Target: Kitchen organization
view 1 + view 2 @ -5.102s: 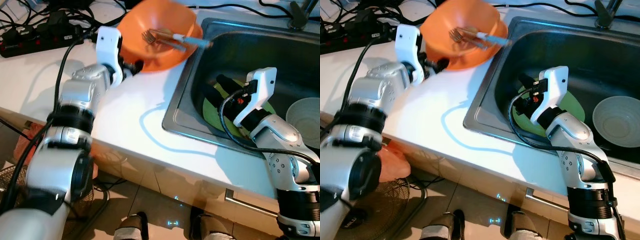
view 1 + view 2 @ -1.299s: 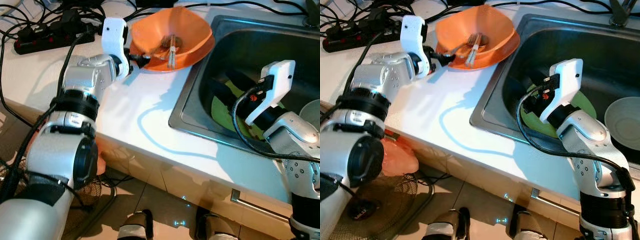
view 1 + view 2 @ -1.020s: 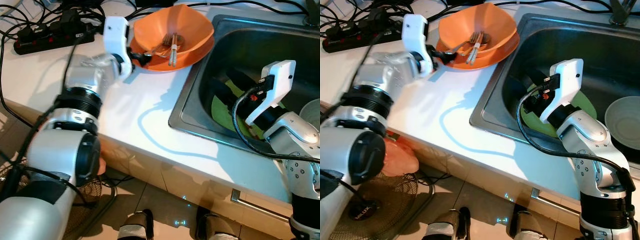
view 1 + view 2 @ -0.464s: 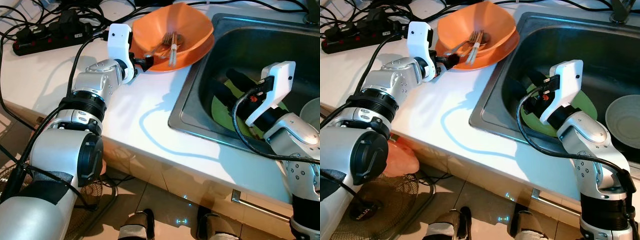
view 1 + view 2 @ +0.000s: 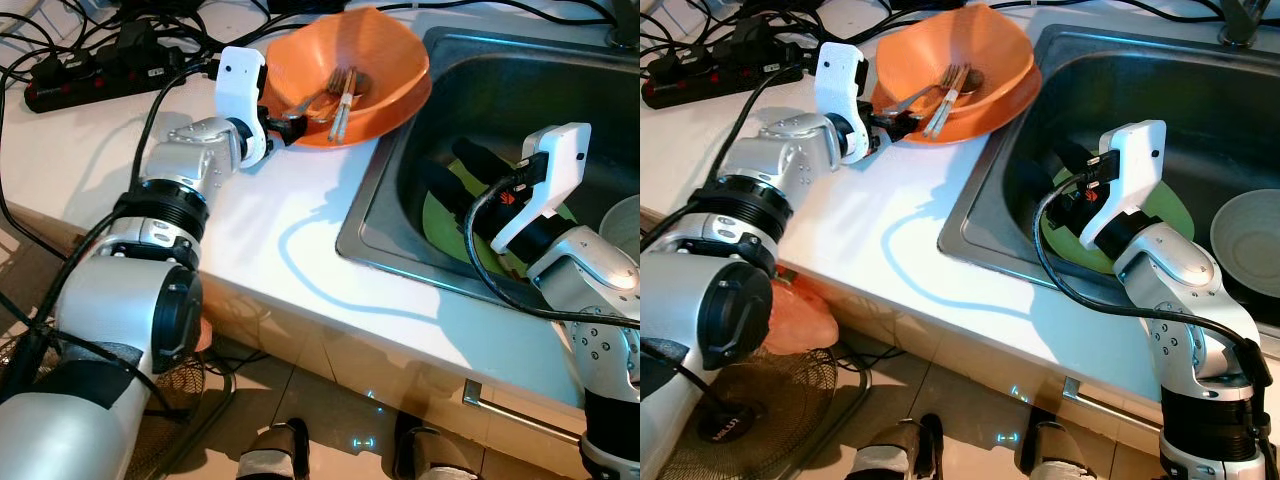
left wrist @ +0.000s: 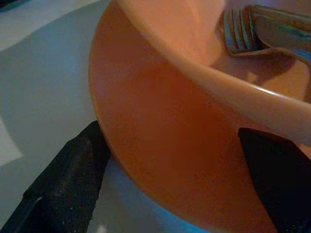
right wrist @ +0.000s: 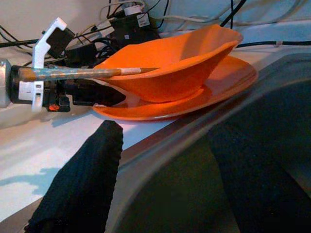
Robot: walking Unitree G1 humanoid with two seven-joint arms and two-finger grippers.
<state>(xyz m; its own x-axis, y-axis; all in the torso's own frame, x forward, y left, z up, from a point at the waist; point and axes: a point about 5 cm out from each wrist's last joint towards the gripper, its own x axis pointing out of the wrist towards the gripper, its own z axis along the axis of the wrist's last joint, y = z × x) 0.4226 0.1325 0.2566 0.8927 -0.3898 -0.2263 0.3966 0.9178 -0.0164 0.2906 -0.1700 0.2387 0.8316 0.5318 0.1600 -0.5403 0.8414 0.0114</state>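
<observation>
An orange bowl [image 5: 375, 60] sits on an orange plate [image 5: 1018, 92] on the white counter, just left of the sink. A fork [image 5: 312, 97] and other cutlery lie inside it. My left gripper [image 5: 283, 113] is at the bowl's near-left side, low by the plate's edge. In the left wrist view its fingers [image 6: 63, 184] stand wide apart on either side of the orange plate's rim, open. My right gripper [image 5: 445, 168] hangs open inside the sink above a green plate [image 5: 440, 228], with nothing between its fingers [image 7: 82, 184].
A steel sink [image 5: 368, 212] takes up the right side, with a white bowl [image 5: 1245, 228] in it and a faucet base [image 5: 1235, 28] behind. A power strip [image 5: 100, 80] and cables lie at the counter's back left. A floor fan [image 5: 730, 420] stands below.
Five seconds ago the bowl already rested on the orange plate; now the cutlery has slid inside it. The right arm has not moved.
</observation>
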